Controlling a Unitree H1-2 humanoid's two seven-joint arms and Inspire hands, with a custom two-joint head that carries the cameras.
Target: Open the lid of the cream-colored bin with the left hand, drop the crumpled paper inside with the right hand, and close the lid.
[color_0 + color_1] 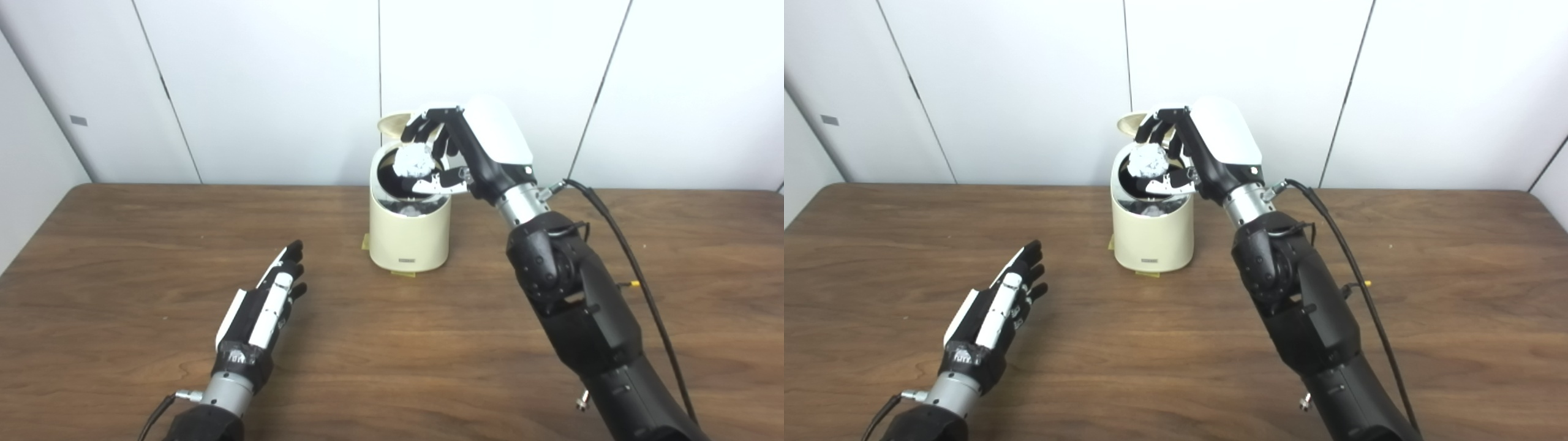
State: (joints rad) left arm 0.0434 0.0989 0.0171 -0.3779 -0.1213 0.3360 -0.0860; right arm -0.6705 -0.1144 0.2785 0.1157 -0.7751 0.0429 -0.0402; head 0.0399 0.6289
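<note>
Bin, cream-colored and cylindrical, stands on the table toward the far edge, near the centre, with bare wood on every side. Its lid is tipped up at the back, exposing a dark opening. Crumpled paper, white and ball-shaped, sits directly above that opening, pinched in the right hand, whose fingers curl round it. Left hand lies low over the near left area, fingers extended and apart, holding nothing, well clear of the bin. A black cable trails along the right arm.
</note>
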